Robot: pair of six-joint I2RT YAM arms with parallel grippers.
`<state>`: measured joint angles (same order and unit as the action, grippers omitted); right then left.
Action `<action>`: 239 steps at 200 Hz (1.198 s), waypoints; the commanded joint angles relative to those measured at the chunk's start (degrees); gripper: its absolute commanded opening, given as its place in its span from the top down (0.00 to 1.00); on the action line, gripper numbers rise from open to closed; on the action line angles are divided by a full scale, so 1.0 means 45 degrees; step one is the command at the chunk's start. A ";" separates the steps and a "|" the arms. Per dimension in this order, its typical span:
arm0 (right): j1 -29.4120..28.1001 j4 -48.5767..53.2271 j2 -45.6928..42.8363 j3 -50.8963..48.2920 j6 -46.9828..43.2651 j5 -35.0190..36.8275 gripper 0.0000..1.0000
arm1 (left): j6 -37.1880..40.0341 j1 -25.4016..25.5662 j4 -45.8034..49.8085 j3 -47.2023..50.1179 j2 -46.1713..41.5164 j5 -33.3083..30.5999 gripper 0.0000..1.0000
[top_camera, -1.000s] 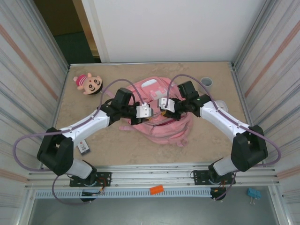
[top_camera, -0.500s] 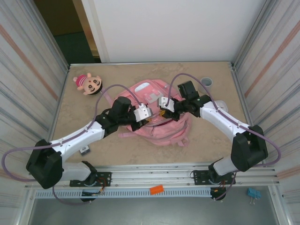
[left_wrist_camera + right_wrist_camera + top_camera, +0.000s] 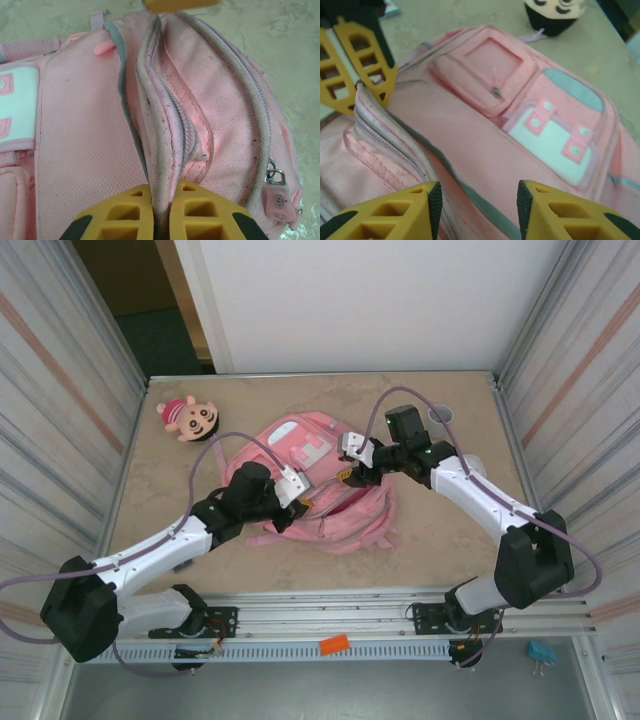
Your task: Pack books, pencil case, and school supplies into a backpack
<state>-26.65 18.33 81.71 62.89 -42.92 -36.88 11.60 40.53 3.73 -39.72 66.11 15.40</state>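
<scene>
At the left pincer, the yellow fingers are closed on a raised fold of the zip edge of the backpack. A small pink padlock hangs at the bag's right side.

At the right pincer, the fingers stand partly apart with nothing between them, low over the pink fabric. Whether the tips touch it cannot be told. Opposite, in the right wrist view, the left pincer grips the same zip edge. Beyond lie a square front pocket and a white-and-pink patch.

From above, the left pincer and right pincer meet over the backpack, which lies flat at mid-worktop between the arms. A plush doll lies at the far left and a grey cup at the far right, both apart from the bag.
</scene>
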 commanded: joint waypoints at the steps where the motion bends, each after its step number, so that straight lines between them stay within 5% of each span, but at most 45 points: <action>1: 0.0034 -0.0477 -0.1208 -0.0022 0.2372 0.0662 0.52 | -0.1683 -0.0052 -0.0368 -0.0066 0.0018 -0.0945 1.00; 66: -0.0054 -0.0763 -0.3338 -0.1010 0.6664 0.1220 0.54 | -0.4631 -0.0343 -0.1477 -0.0348 0.1129 -0.2320 1.00; 104: -0.0184 -0.0331 -0.3913 -0.1393 0.8762 0.1540 0.55 | -0.4557 -0.0424 -0.2125 -0.0468 0.1480 -0.2459 1.00; 129: -0.0542 0.0663 -0.4090 -0.1598 0.9519 0.2958 0.62 | -0.6716 -0.0549 -0.2084 -0.0257 0.1368 -0.4458 1.00; 181: -0.2087 0.2264 -0.4364 -0.1843 1.1621 0.5522 0.72 | -0.5805 -0.1099 -0.1547 -0.0664 0.1632 -0.2211 1.00; 239: -0.3979 0.0592 -0.3544 -0.2788 1.5538 0.7139 0.74 | -0.5585 -0.1090 -0.1102 -0.0958 0.1799 -0.1395 1.00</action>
<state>-43.31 25.12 63.88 51.64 15.38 -9.54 -11.84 35.94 -3.03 -42.11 74.30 6.35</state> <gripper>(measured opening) 0.266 0.079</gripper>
